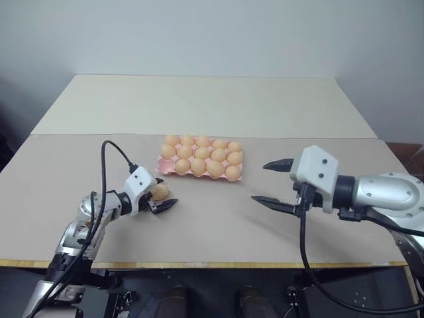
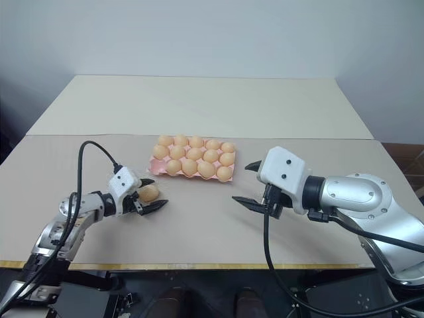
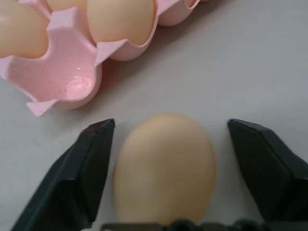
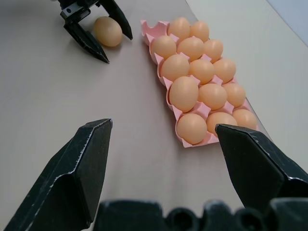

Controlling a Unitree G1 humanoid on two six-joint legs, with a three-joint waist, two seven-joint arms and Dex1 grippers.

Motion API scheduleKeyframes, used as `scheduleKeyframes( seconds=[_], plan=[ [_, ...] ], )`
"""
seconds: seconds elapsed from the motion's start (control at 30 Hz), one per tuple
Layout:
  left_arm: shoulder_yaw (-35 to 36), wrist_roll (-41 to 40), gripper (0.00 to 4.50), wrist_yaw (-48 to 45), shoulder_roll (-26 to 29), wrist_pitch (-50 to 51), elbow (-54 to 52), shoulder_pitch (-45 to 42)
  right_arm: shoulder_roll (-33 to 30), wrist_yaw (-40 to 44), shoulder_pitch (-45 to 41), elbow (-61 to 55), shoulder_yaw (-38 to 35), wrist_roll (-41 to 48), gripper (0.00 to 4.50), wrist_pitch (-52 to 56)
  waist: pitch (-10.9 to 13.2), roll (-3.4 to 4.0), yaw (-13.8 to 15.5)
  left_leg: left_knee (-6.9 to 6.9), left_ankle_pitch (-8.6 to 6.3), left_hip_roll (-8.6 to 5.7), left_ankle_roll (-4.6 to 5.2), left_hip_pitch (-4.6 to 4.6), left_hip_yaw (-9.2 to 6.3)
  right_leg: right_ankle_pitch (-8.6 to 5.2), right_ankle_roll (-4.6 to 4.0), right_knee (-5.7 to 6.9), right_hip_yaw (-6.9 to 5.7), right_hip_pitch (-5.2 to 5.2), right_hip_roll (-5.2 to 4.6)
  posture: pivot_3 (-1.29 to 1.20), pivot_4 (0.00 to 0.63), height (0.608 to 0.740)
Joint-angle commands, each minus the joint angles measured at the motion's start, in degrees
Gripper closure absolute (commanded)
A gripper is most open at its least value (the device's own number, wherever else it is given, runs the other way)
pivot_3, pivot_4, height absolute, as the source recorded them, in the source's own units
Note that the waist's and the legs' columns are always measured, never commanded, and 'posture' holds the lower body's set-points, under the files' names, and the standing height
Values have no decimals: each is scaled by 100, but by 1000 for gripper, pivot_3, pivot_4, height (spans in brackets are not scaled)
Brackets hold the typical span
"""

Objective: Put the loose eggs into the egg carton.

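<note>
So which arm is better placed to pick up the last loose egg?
Left: its tool straddles the loose egg, fingers either side, beside the egg carton's empty corner cup. The right tool hovers open, away from it.

one loose egg [image 1: 160, 192] lies left-front of the egg carton [image 1: 199, 170].

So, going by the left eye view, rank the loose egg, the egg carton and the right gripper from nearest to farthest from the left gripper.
1. The loose egg: between the fingers of the left gripper, on the table.
2. The egg carton: just beyond the egg, its near-left corner closest.
3. The right gripper: across the table on the robot's right, past the carton's right end.
</note>
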Motion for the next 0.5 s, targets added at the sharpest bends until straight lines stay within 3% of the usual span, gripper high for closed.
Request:
scheduleKeyframes(
  seconds=[0.03, 0.17, 0.37, 0.5],
  plan=[
    [-53, 123, 1599, 49, 21, -42, -18, -94, -49, -89, -13, -186, -185, 41, 463, 48, 0, 0, 0, 0, 0, 0, 0, 0, 0, 0, 0, 0, 0, 0, 0, 0, 150, 740],
    [-76, 239, 2690, 56, 94, -113, -77, -37, -62, -103, -1, -182, -183, 28, 463, 50, 0, 0, 0, 0, 0, 0, 0, 0, 0, 0, 0, 0, 0, 0, 0, 0, 150, 740],
    [116, 149, 2727, -32, 196, -304, -241, 80, -63, -105, -28, -137, -121, -25, 463, 21, 0, 0, -12, 0, 0, 1, 0, 1, 0, 0, 0, 0, 1, 0, 1, 0, 150, 740],
    [711, -737, 2727, -445, 119, -479, -576, 67, -54, -98, -45, -123, -105, -30, 463, 5, 0, 0, -11, 0, 0, 3, 0, -3, 0, 0, 0, 0, 0, -3, 2, 0, 150, 740]
  ],
)
